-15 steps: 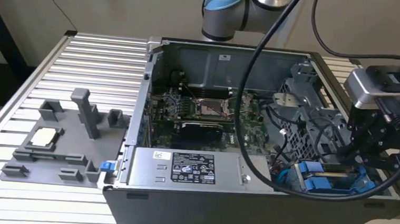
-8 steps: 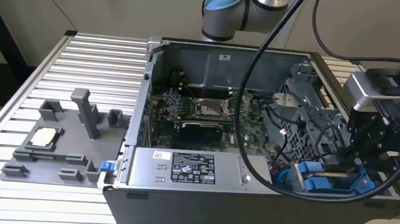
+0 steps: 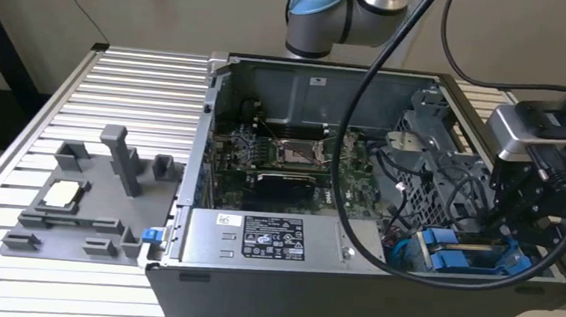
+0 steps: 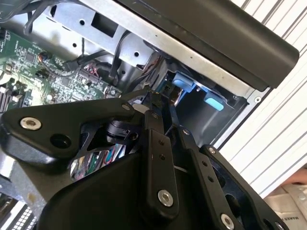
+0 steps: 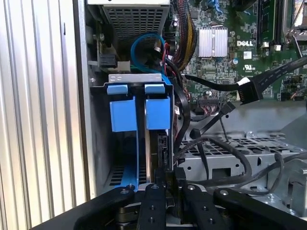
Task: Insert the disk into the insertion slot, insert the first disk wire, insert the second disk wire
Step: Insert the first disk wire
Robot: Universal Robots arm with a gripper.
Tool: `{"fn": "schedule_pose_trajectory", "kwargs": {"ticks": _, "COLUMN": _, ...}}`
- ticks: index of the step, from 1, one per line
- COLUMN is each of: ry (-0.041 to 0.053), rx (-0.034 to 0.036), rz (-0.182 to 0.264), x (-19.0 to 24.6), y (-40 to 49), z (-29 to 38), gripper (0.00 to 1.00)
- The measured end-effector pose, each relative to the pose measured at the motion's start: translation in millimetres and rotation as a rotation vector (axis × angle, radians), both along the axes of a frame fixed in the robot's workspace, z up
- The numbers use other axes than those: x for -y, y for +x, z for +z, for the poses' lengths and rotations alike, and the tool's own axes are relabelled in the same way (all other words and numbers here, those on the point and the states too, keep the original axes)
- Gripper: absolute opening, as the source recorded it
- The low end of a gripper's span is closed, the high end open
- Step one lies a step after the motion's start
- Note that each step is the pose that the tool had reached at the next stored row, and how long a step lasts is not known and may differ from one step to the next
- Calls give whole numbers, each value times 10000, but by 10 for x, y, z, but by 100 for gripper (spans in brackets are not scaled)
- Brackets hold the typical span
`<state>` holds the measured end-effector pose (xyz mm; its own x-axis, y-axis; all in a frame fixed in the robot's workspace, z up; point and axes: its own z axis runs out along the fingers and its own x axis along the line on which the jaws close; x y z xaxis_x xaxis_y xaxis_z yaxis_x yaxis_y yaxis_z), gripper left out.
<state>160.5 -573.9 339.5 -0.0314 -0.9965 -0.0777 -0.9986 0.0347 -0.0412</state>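
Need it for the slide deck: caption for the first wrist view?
Pincer at the blue-framed disk sitting in the grey insertion slot, loose cables alongside.

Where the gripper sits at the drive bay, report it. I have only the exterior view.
Observer: In the first wrist view the gripper lines up with the blue disk carrier, the one nearer the motherboard.
Operator: Describe what sits beside that carrier.
Observer: A second blue tab; behind it I see bare grey wall.
Operator: Report any loose wires.
Observer: A black wire with a flat connector lies above the motherboard, apart from the disk carrier.
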Motion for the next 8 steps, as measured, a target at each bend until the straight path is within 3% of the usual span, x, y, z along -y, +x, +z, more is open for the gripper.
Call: {"fn": "schedule_pose_trajectory", "kwargs": {"ticks": 8, "ry": -4, "rx": 0, "rz": 0, "x": 0, "y": 7, "z": -58, "gripper": 19}}
